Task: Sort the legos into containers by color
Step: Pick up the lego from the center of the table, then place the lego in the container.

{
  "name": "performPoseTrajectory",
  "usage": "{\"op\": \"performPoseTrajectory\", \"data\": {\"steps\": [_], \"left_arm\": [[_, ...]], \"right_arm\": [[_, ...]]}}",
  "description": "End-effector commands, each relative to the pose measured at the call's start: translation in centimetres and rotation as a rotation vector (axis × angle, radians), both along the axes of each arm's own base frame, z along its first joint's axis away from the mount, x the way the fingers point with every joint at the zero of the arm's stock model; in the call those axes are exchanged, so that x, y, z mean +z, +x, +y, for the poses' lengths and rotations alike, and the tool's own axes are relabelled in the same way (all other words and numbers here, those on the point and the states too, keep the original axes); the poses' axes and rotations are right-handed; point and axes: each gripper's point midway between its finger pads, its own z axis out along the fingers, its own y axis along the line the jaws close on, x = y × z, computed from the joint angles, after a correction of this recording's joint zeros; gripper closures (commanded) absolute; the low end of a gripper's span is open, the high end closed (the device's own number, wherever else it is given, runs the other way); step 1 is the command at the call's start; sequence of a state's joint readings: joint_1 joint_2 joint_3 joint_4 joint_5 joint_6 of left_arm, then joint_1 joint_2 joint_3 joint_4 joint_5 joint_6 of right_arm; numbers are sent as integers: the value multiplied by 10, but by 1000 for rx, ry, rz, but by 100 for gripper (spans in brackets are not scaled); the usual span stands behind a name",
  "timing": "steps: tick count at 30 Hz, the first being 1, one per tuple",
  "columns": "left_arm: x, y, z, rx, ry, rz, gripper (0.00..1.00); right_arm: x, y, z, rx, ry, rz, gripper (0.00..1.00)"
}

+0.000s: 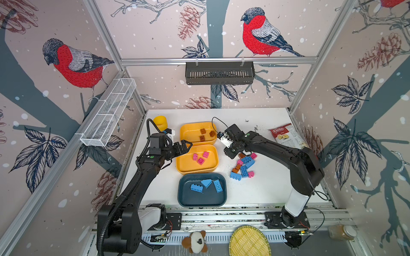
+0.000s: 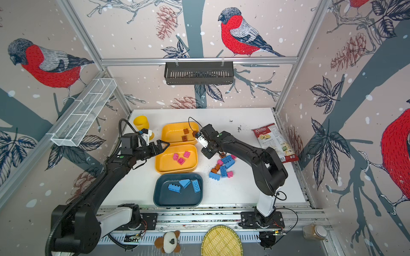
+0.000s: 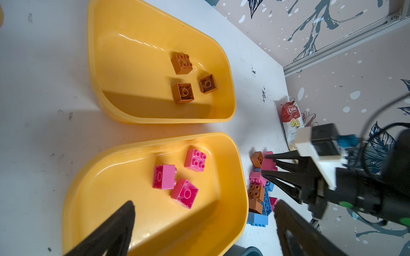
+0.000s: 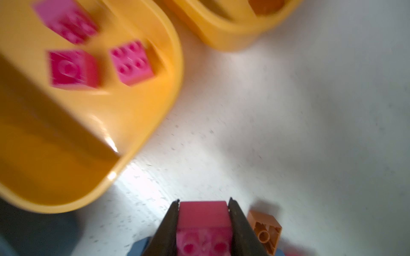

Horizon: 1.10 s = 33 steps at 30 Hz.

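My right gripper (image 4: 203, 202) is shut on a pink brick (image 4: 203, 212) at the far end of the loose pile of legos (image 1: 243, 166), well above the table. A brown brick (image 4: 265, 230) lies on the table below. The far yellow tray (image 1: 184, 130) holds three brown bricks. Three pink bricks lie in the middle yellow tray (image 1: 184, 166), and the teal tray (image 1: 188, 199) has three blue pieces. Open and holding nothing, my left gripper (image 1: 187, 145) hovers over the left rim where the two yellow trays meet.
A yellow goblet (image 1: 160, 122) stands behind my left arm. A chips bag (image 1: 286, 135) lies at the table's right edge. In front of the rail sit a woven tray (image 1: 249, 241), a plush toy (image 1: 196, 241) and a jar (image 1: 342, 232).
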<state>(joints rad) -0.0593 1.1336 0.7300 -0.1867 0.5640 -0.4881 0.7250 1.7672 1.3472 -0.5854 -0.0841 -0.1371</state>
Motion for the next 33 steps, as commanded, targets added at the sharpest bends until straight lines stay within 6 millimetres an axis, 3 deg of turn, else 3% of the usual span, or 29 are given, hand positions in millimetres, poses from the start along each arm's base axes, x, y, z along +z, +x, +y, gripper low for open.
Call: {"op": "performPoseTrajectory", "data": {"steps": [1,4,8,15,18,24,33], "left_arm": [[6,0,6,14,28,-25,3],[8,-1,9,21,39,-28,3],[9,-3,10,24,45,-30,3],[11,-7,12,28,49,-34,3],[10,-8,11,27,49,-33,3],[10,-7,9,16,36,-33,3],[12,-5,-5,-24,-3,-40,3]], "right_arm": [[34,-20,43,119,167,4,72],[42,-35,75,194,236,15,72],[26,-42,102,227,235,36,70],[0,-29,122,204,220,40,60],[1,-25,123,188,238,40,45],[22,-7,89,98,289,21,31],[48,13,-17,-153,288,2,27]]}}
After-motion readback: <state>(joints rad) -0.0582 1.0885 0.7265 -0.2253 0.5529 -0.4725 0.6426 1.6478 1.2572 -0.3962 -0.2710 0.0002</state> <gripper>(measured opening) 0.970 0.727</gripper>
